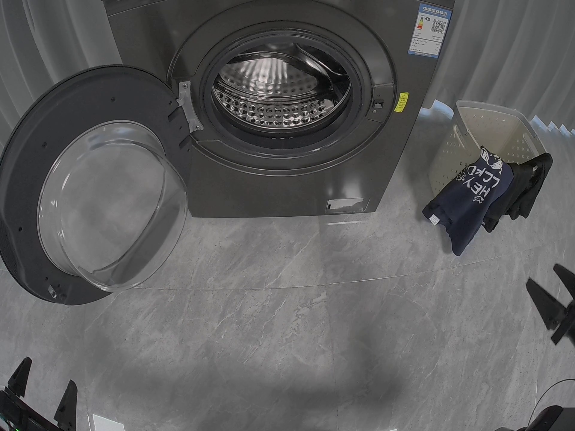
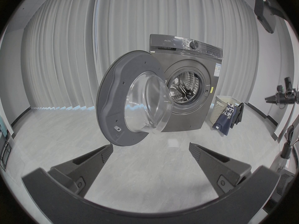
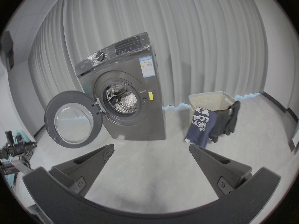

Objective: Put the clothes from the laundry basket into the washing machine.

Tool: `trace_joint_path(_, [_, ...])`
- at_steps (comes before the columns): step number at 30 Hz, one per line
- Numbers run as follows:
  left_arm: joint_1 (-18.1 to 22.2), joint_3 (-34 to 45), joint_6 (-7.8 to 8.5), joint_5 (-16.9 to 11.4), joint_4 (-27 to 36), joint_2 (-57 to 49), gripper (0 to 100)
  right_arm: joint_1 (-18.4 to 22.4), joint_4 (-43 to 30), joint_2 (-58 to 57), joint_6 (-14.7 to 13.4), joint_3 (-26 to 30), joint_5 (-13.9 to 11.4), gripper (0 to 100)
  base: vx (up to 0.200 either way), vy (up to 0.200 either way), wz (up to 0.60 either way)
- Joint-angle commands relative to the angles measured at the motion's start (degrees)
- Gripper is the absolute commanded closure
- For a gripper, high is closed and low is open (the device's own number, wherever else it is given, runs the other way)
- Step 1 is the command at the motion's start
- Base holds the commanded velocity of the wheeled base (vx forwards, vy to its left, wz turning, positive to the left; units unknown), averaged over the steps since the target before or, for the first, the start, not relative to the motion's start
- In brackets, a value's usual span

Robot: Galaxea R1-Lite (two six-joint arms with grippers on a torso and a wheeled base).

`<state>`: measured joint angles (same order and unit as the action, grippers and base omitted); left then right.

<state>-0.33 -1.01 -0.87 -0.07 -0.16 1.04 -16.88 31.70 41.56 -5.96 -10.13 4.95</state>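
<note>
— How do the clothes look?
— A navy printed T-shirt (image 1: 473, 202) and a black garment (image 1: 524, 190) hang over the rim of the cream laundry basket (image 1: 446, 160), beside the open washing machine (image 1: 281, 193).
— The fingers?
— The left fingers (image 2: 87, 162) and the right fingers (image 3: 221, 168) are spread wide, holding nothing.

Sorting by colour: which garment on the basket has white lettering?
The navy shirt, draped on the washer side; the black garment beside it is plain.
</note>
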Motion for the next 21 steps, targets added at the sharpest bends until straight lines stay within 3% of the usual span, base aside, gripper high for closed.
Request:
trace_joint_path(1, [-0.02, 1.01, 0.34, -0.1, -0.02, -0.86, 0, 17.24, -32.05, -41.56, 5.43, 10.04, -2.66, 0, 0.0, 0.0, 0.0])
trace_joint_path(16, [-0.02, 1.01, -0.19, 0.07, -0.02, -0.86, 0, 17.15, -31.87, -41.56, 6.49, 10.04, -3.54, 0, 0.0, 0.0, 0.0])
trace_joint_path(21, [-0.02, 1.01, -0.1, -0.01, -0.02, -0.86, 0, 17.15, -31.87, -41.56, 6.58, 10.04, -4.42, 0, 0.0, -0.2, 0.0])
